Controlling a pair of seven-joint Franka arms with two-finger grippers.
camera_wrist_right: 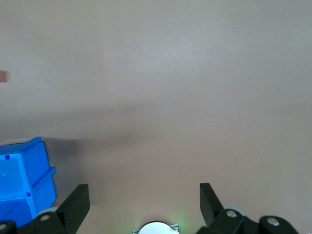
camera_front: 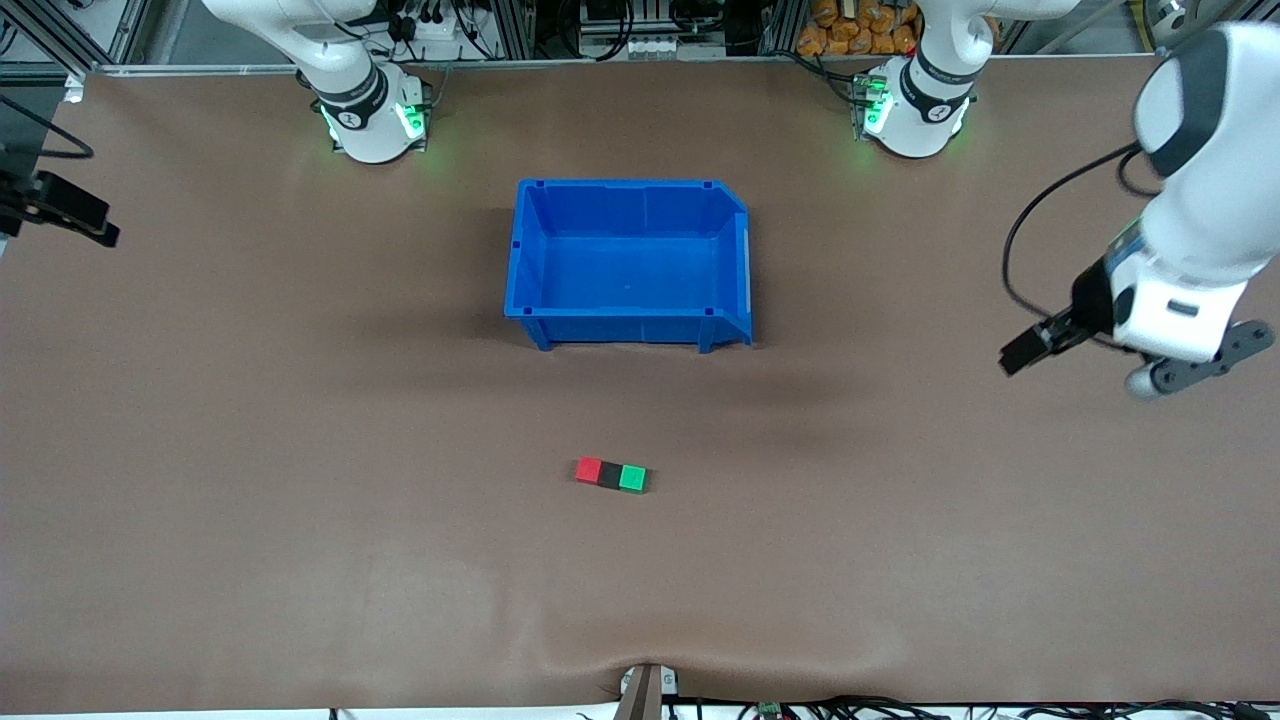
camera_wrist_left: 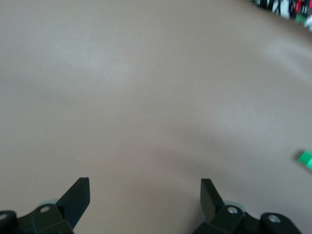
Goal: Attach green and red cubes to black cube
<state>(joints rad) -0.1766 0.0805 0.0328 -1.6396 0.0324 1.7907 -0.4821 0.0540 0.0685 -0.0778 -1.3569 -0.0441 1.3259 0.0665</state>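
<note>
A red cube [camera_front: 589,469], a black cube [camera_front: 610,474] and a green cube [camera_front: 632,478] lie joined in one row on the brown table, the black one in the middle, nearer to the front camera than the blue bin. My left gripper [camera_front: 1022,355] hangs open and empty over bare table at the left arm's end; its wrist view [camera_wrist_left: 145,187] shows the green cube [camera_wrist_left: 306,160] at the picture's edge. My right gripper [camera_front: 95,225] hangs open and empty over the right arm's end; its wrist view [camera_wrist_right: 145,192] shows a sliver of the red cube [camera_wrist_right: 2,76].
An empty blue bin [camera_front: 630,185] stands at the table's middle, between the cubes and the arm bases; it also shows in the right wrist view [camera_wrist_right: 24,180]. The right arm's base [camera_wrist_right: 155,228] shows in that view too.
</note>
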